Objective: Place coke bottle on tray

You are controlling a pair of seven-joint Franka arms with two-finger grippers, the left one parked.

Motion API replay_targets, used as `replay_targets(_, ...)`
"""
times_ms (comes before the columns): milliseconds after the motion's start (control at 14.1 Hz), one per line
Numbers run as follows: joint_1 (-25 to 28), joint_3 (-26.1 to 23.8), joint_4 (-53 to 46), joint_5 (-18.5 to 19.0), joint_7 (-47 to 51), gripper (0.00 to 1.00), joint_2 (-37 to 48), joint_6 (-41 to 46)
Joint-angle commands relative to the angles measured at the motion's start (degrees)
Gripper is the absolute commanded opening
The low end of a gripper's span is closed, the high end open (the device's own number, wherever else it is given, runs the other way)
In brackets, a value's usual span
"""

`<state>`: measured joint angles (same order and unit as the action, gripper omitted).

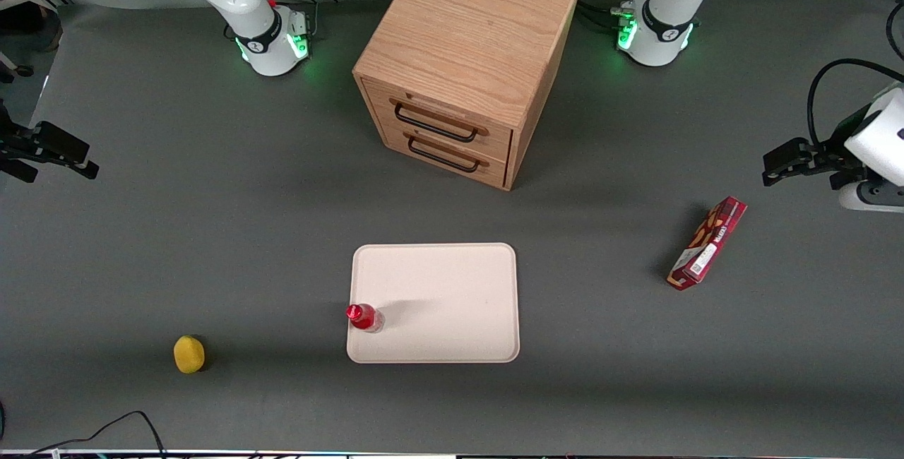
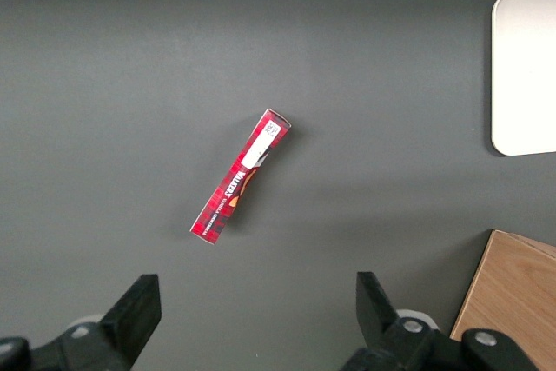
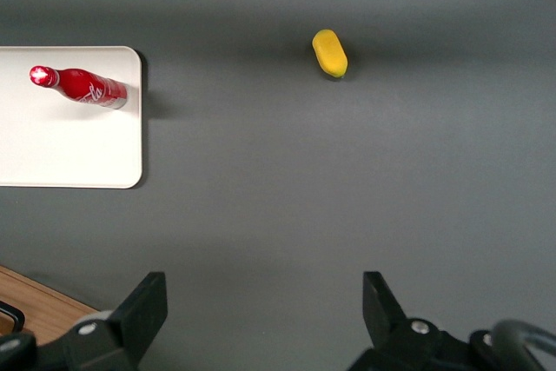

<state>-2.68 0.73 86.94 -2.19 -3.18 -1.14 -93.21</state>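
The coke bottle (image 1: 365,318), small and red with a red cap, stands upright on the beige-pink tray (image 1: 438,289), at the tray's corner nearest the front camera and toward the working arm's end. It also shows in the right wrist view (image 3: 82,86), on the tray (image 3: 69,145) close to its rim. My right gripper (image 1: 78,159) hovers high over the working arm's end of the table, well away from the tray. In its own wrist view the gripper (image 3: 265,288) is open and empty over bare table.
A yellow lemon (image 1: 188,354) lies on the table near the front camera, between the tray and the working arm's end. A wooden two-drawer cabinet (image 1: 466,63) stands farther from the camera than the tray. A long red snack box (image 1: 708,242) lies toward the parked arm's end.
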Motion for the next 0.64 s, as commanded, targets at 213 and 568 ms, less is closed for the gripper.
replay_targets(213, 0.7, 0.1, -1.1, 1.1, -0.2, 1.0, -0.6, 1.2)
replay_targets(568, 0.6, 0.1, -1.0, 1.0, -0.8, 1.0, -0.8, 1.5)
